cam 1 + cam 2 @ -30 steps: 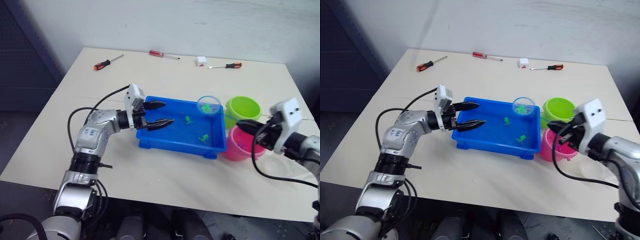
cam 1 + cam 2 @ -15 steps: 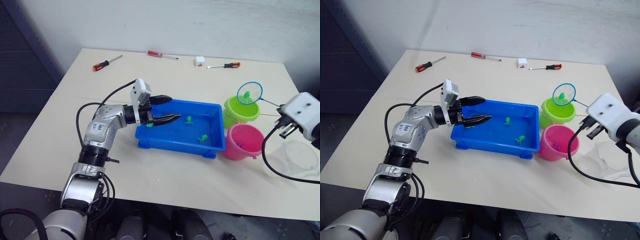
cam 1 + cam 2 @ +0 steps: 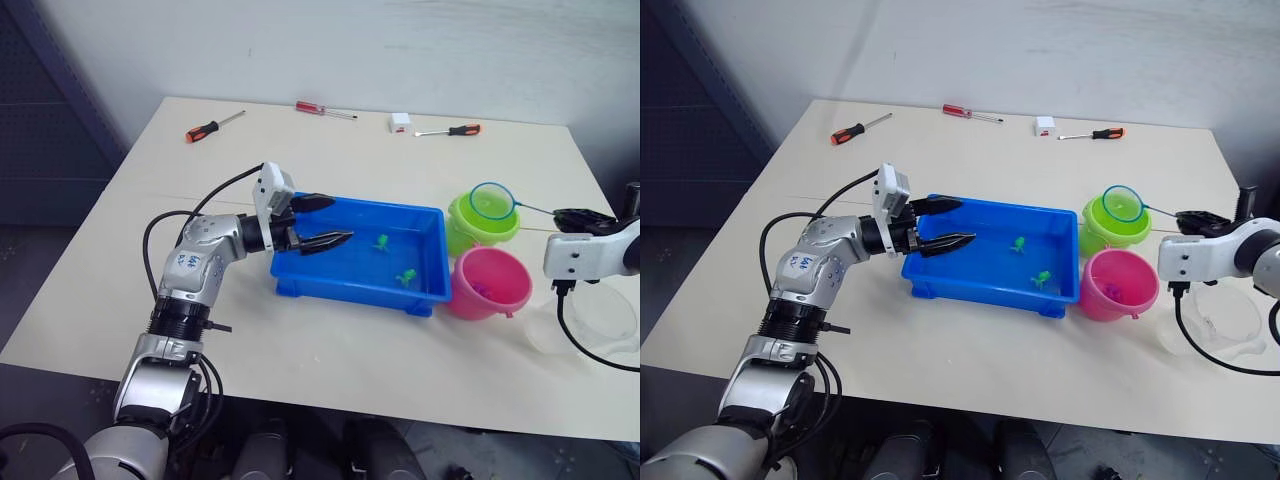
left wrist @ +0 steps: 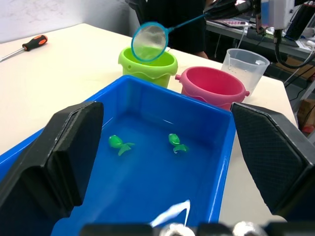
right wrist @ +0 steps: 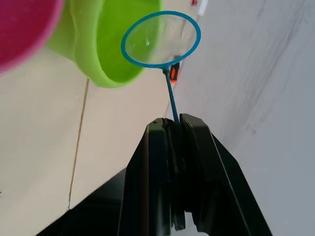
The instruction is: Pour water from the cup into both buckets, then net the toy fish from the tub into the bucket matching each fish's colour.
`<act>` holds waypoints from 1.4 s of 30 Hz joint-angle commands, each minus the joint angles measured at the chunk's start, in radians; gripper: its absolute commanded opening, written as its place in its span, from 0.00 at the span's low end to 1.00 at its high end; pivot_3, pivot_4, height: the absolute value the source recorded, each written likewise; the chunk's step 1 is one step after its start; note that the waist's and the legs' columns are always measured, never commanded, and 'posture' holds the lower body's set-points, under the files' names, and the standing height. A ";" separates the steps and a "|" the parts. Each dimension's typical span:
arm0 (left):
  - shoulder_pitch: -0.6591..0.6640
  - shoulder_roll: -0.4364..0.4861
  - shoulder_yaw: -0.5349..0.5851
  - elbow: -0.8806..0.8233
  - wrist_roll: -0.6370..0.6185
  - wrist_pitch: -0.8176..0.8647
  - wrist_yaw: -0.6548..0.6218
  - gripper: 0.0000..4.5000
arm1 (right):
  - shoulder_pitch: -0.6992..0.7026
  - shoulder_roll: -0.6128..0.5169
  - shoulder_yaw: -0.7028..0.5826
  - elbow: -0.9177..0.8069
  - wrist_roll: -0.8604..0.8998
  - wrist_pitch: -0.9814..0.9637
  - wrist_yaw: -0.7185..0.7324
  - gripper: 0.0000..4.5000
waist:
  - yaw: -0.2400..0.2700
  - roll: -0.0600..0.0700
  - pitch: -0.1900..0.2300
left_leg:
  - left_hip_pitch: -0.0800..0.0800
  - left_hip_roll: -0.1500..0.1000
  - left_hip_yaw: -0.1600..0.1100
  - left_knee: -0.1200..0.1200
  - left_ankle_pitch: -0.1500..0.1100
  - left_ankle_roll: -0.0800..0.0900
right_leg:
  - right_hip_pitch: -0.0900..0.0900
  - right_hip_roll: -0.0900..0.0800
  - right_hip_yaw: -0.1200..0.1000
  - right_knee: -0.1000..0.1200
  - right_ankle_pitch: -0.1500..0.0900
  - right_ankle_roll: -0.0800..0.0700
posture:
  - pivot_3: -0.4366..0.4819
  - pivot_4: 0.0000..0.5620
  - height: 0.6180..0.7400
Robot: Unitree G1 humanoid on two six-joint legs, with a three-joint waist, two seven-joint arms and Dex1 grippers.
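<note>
The blue tub point(image 3: 300, 275) sits mid-table with water and three green toy fish point(image 3: 381, 240) point(image 3: 406, 276) in it. My left gripper point(image 3: 342, 218) is open over the tub's left end, nothing between its fingers. To the tub's right stand the lime green bucket point(image 3: 470, 232) and the pink bucket point(image 3: 490, 295), which has something purple inside. My right gripper point(image 3: 562, 213) is shut on the thin handle of the net point(image 3: 492, 202), whose blue hoop hangs empty over the green bucket point(image 5: 108, 54). The clear cup point(image 3: 598, 322) stands right of the pink bucket, under my right arm.
Three red-handled screwdrivers point(image 3: 213, 125) point(image 3: 325, 110) point(image 3: 452, 130) and a small white block point(image 3: 401, 121) lie along the table's far side. The table's right edge is close beyond the cup.
The net rose from the tub's right end with a green fish and swung over the green bucket; the hoop is now empty. My left gripper shifted slightly along the tub's left end.
</note>
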 commanded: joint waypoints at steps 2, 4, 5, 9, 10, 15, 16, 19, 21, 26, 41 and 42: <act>0.022 0.043 -0.032 -0.040 0.047 -0.042 -0.032 0.99 | -0.058 0.105 -0.065 -0.072 0.206 0.043 0.089 0.00 | -0.005 0.000 0.000 | 0.001 0.000 0.000 -0.001 0.000 0.000 | 0.000 0.001 0.000 0.000 0.000 0.000 | 0.48 0.27 1.00; 0.043 0.068 -0.051 -0.052 0.058 -0.040 -0.059 0.99 | -0.068 0.136 -0.049 -0.138 0.277 0.048 0.157 0.00 | -0.005 0.000 0.000 | 0.001 0.001 0.000 -0.001 0.000 -0.001 | 0.001 0.002 0.000 0.000 0.000 0.000 | 0.48 0.27 1.00; 0.054 0.079 -0.060 -0.063 0.060 -0.037 -0.072 0.99 | -0.070 0.139 -0.038 -0.160 0.286 0.043 0.183 0.00 | -0.004 0.000 0.000 | 0.001 0.001 0.000 -0.001 0.000 -0.001 | 0.001 0.002 0.000 0.001 0.000 0.000 | 0.48 0.27 1.00; 0.099 0.111 -0.083 -0.116 0.058 -0.018 -0.109 0.99 | -0.091 0.134 0.037 -0.199 0.230 -0.006 0.255 0.00 | -0.001 0.001 0.000 | 0.001 0.001 0.000 0.000 0.000 -0.001 | 0.001 0.001 0.000 0.001 0.000 0.000 | 0.48 0.27 1.00; 0.104 0.113 -0.084 -0.123 0.056 -0.013 -0.109 0.99 | -0.098 0.134 0.047 -0.197 0.217 -0.016 0.263 0.00 | -0.001 0.001 0.000 | 0.001 0.001 0.000 0.000 0.000 0.000 | 0.001 0.000 0.000 0.000 0.000 0.000 | 0.48 0.27 1.00; 0.130 0.113 -0.080 -0.178 0.055 0.011 -0.091 0.99 | -0.148 0.117 0.127 -0.140 0.113 -0.156 0.297 0.00 | 0.000 0.001 0.000 | 0.000 0.000 -0.001 0.000 -0.001 0.001 | 0.001 0.000 0.000 0.000 0.000 0.000 | 0.48 0.27 1.00; 0.134 0.113 -0.078 -0.184 0.055 0.014 -0.088 0.99 | -0.153 0.116 0.134 -0.129 0.104 -0.175 0.300 0.00 | 0.000 0.001 0.000 | 0.000 0.000 -0.001 0.000 -0.001 0.001 | 0.001 0.000 0.000 0.000 0.000 0.000 | 0.48 0.27 1.00; 0.145 0.118 -0.073 -0.201 0.054 0.024 -0.081 0.99 | -0.161 0.108 0.150 -0.098 0.068 -0.228 0.301 0.00 | 0.000 0.001 0.000 | 0.000 0.000 -0.001 0.000 -0.001 0.001 | 0.001 0.000 0.000 0.000 0.000 0.000 | 0.48 0.27 1.00; 0.152 0.122 -0.070 -0.211 0.053 0.029 -0.078 0.99 | -0.161 0.103 0.155 -0.087 0.048 -0.252 0.303 0.00 | -0.002 0.001 0.000 | 0.000 0.000 -0.001 0.000 0.000 0.001 | 0.001 0.000 0.000 0.000 0.000 0.000 | 0.48 0.27 1.00; 0.161 0.125 -0.067 -0.227 0.051 0.038 -0.068 0.99 | -0.130 0.121 0.163 -0.128 0.070 -0.266 0.344 0.00 | -0.002 0.001 0.000 | 0.001 0.000 -0.001 0.000 0.000 0.000 | 0.001 0.000 0.000 0.001 0.000 0.000 | 0.48 0.27 1.00; 0.142 0.122 -0.059 -0.200 0.051 0.030 -0.068 0.99 | -0.017 0.185 0.116 -0.208 0.211 -0.084 0.418 0.00 | -0.001 0.001 0.000 | 0.000 0.000 -0.001 0.001 0.000 0.000 | 0.001 0.000 0.000 0.000 0.000 0.000 | 0.48 0.27 1.00; 0.141 0.122 -0.059 -0.197 0.052 0.028 -0.069 0.99 | -0.003 0.197 0.117 -0.225 0.235 -0.046 0.428 0.00 | -0.002 0.001 0.000 | 0.001 0.000 -0.001 0.001 0.000 0.000 | 0.001 0.000 0.000 0.001 0.000 0.000 | 0.48 0.27 1.00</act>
